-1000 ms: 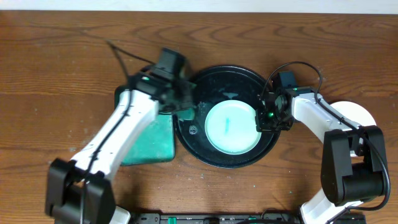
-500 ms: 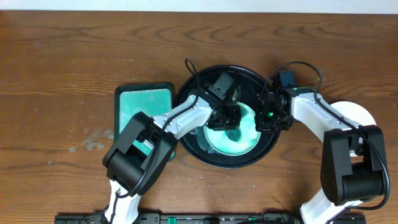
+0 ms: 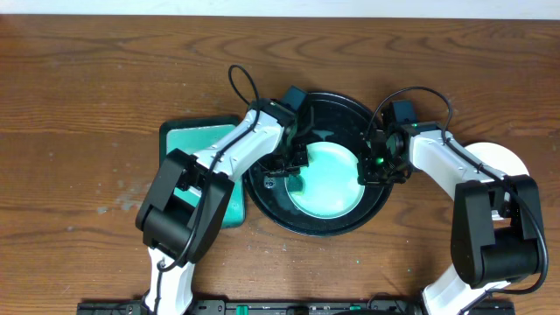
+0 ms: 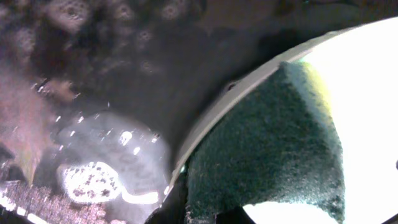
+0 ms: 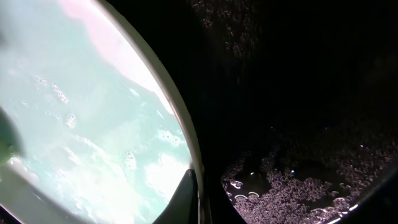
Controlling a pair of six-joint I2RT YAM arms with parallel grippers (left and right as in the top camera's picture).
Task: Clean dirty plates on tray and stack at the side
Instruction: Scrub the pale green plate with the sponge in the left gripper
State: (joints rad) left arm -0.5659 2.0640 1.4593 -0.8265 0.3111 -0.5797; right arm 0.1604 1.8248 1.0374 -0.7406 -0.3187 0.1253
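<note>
Left end effector (image 3: 294, 163) holds a dark sponge (image 4: 267, 146) on the plate's (image 3: 331, 182) left rim. Right end effector (image 3: 371, 166) pinches its right rim.

Seen from above, a round black tray (image 3: 341, 107) sits mid-table, its raised rim forming a low barrier all around. A mint plate (image 3: 332, 184) fills part of the tray floor. The left gripper (image 3: 293, 166), pinching a dark sponge (image 4: 267, 143), blocks the plate's left edge. The right gripper (image 3: 376, 166) clamps the right rim and closes off that side. The plate's middle and near edge are open from above. A green rectangular tray (image 3: 197, 140) crowds the left, and a white plate (image 3: 512, 162) lies under the right arm. The wood tabletop (image 3: 87, 87) is bare at the far side and left.
</note>
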